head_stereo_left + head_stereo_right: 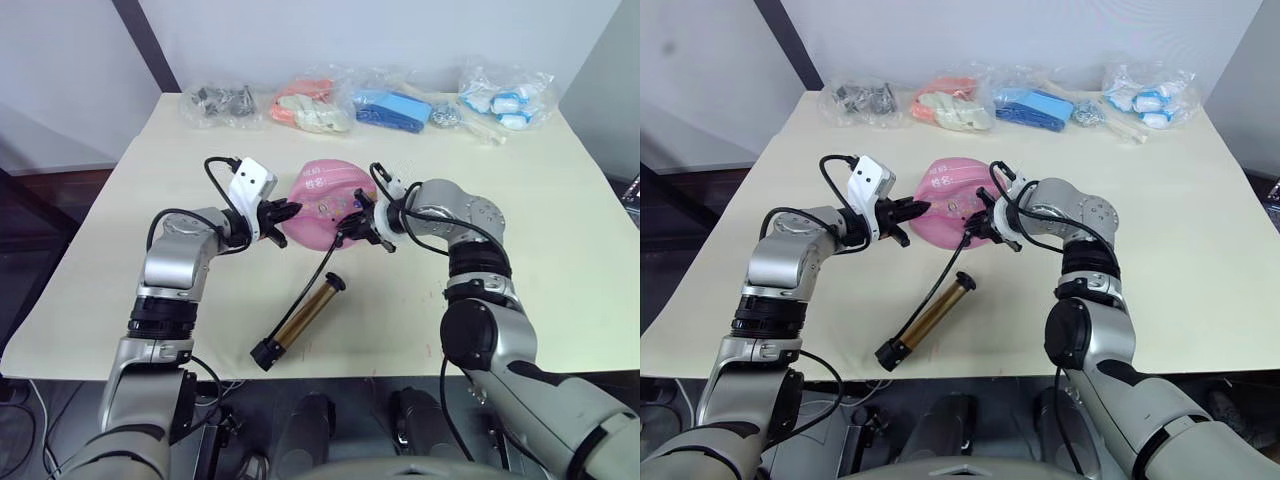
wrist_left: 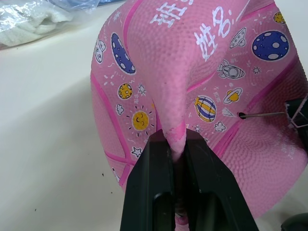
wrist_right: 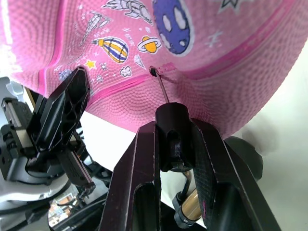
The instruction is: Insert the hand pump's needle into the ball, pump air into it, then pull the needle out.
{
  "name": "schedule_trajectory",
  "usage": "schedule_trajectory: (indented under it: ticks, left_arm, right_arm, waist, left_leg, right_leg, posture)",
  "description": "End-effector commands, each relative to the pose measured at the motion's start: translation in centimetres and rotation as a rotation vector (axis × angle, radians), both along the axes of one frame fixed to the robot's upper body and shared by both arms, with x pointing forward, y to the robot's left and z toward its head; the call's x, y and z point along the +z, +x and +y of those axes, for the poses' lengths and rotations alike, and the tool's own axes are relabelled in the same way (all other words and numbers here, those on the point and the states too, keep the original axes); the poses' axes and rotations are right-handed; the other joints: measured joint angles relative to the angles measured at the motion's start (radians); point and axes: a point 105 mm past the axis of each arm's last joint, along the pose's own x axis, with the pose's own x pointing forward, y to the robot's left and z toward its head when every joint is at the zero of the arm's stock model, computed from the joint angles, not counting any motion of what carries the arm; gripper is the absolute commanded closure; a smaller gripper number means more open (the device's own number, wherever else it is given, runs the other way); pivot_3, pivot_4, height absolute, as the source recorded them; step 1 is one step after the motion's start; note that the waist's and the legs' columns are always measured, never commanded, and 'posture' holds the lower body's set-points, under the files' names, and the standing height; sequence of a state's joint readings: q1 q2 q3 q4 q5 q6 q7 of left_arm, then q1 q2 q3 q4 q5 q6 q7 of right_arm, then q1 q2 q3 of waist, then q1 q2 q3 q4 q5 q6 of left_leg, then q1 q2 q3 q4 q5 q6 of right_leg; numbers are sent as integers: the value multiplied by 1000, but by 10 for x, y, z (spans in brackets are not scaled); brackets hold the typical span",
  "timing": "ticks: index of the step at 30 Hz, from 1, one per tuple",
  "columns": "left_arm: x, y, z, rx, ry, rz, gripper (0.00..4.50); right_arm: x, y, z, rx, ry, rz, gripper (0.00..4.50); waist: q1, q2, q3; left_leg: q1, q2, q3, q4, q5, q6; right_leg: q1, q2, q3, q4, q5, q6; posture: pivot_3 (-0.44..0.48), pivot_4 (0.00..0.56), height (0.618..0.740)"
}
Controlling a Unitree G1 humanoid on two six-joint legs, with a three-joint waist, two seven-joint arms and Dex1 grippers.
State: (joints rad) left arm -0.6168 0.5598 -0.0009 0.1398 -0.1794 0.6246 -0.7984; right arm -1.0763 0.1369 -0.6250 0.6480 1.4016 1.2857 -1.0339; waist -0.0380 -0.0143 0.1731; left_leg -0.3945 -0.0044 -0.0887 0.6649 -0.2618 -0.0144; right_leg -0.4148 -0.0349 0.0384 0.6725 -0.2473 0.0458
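We see the ball, half-flat, mid-table, white Chinese characters we cannot read printed beside planets and rockets. Our left gripper has its jaws clamped on a ridge of the ball, while our right gripper pinches the hose end, the needle touching the valve hole. The hand pump lies just in front of the ball.

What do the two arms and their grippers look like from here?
Both arms are silver-grey metal with black ribbed joint rings and looping black cables. The left gripper has two black fingers and a white block-shaped housing behind them, with a black cable plugged in. The right gripper also has two black fingers, which are broad, flat and wedge-shaped in its wrist view.
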Motion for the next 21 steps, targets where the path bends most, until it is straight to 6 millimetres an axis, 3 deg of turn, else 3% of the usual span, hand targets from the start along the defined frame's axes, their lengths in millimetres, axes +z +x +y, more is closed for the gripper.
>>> schedule_trajectory:
  ticks: [1, 13, 21]
  left_arm:
    - [-20, -6, -2, -9, 21, 67, 4500]
    - [-24, -9, -3, -11, 23, 72, 4500]
    - [-25, -9, -1, -7, 26, 74, 4500]
  right_arm:
    - [-16, 3, -13, -86, -84, 65, 4120]
    - [-6, 6, 4, -145, -51, 57, 4120]
    - [-3, -3, 17, 44, -176, -118, 4120]
  waist:
    - [0, 0, 0]
    - [-1, 1, -1]
    - [-6, 2, 0]
  left_leg:
    - [0, 0, 0, 0, 0, 0]
    - [1, 0, 0, 0, 0, 0]
    - [2, 0, 0, -1, 0, 0]
  right_leg:
    - [0, 0, 0, 0, 0, 0]
    - [1, 0, 0, 0, 0, 0]
    - [1, 0, 1, 0, 0, 0]
  posture:
    - [0, 150, 740]
    - [0, 150, 740]
    - [0, 150, 740]
